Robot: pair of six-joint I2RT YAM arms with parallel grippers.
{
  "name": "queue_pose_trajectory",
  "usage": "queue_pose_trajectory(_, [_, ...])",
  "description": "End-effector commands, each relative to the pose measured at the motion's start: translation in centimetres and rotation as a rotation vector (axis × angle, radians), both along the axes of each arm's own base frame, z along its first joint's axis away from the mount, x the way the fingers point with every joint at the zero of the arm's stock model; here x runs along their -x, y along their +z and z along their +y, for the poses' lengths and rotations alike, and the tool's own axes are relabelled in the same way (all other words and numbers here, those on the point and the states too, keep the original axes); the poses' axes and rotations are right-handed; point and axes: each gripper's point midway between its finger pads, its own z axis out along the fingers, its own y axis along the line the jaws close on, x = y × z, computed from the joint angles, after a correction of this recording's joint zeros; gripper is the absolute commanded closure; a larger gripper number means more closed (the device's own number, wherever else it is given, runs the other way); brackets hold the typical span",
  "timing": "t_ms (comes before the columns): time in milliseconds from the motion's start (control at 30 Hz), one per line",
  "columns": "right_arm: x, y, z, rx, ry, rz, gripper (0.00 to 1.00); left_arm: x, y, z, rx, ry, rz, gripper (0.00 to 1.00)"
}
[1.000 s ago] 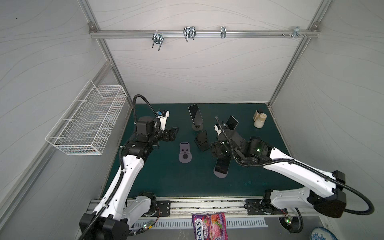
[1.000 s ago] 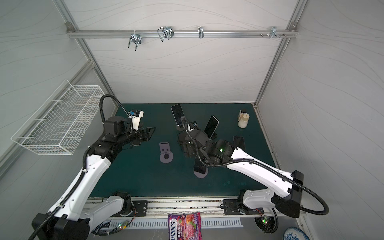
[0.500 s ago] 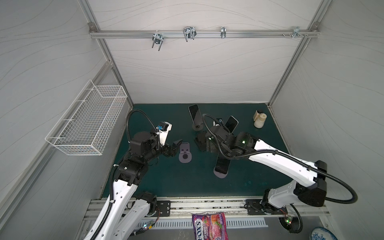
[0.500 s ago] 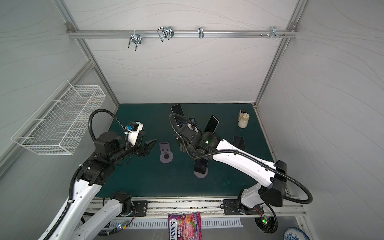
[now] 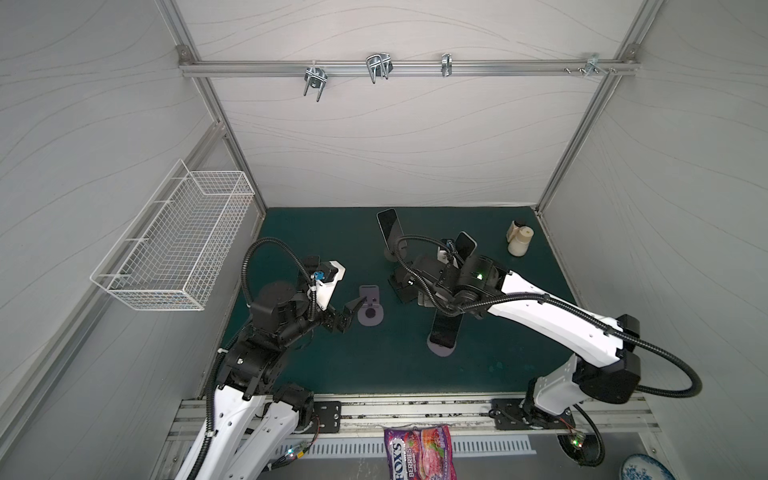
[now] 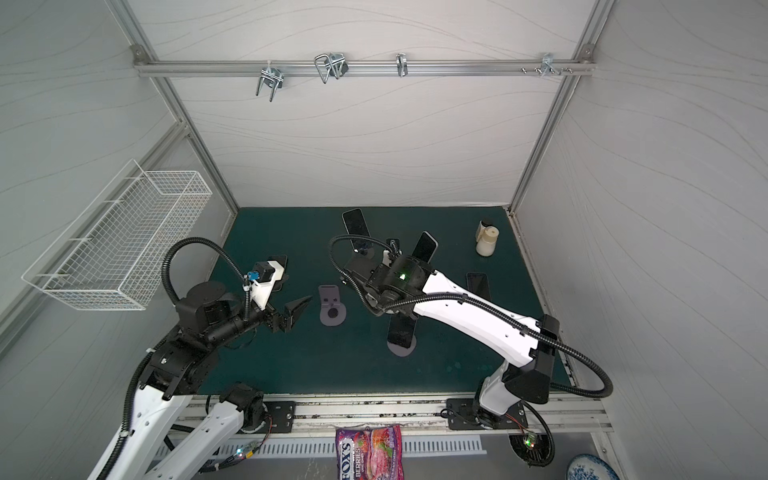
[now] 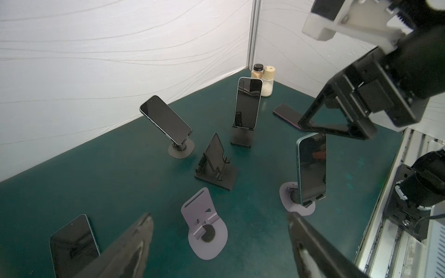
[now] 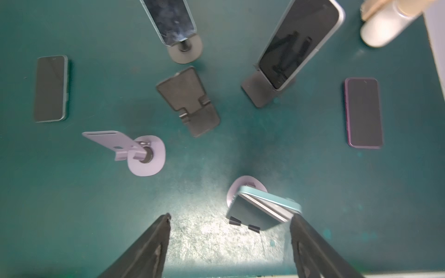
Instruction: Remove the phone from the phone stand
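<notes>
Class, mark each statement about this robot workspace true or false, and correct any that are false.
1. The teal-edged phone stands on a lilac round-based stand. True.
2. The second lilac round-based stand holds a phone. False: it is empty.
3. The purple-edged phone lies flat on the green mat. True.
4. The left gripper grips a phone. False: its jaws are open, holding nothing.
5. The black folding stand nearest that empty lilac one is bare. True.
</notes>
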Motion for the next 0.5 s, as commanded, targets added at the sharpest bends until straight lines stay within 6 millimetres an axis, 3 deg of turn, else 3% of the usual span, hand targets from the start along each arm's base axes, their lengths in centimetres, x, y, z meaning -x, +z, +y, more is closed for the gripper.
queue_pose_trajectory(0, [0.7, 1.3, -2.8, 0.006, -0.089, -0.02, 0.21, -0.1, 1.2, -0.8, 0.007, -0.036, -0.059, 0.11])
queue_pose_trajectory(133, [0.7, 1.3, -4.2, 0.02, -0.126, -0.064, 0.2, 0.0, 1.2, -1.9, 0.007, -0.085, -0.051, 0.11])
queue_pose_trajectory(233, [1.1, 0.1, -5.7, 0.002, -0.198, -0.077, 0.19, -0.1, 1.1, -2.6, 0.01, -0.117, -0.044, 0.11])
queue_pose_trajectory(467, [2.0, -3.0, -5.9, -0.056, -0.224, -0.057, 0.19, -0.2, 1.6, -2.7, 0.038, -0.107, -0.023, 0.11])
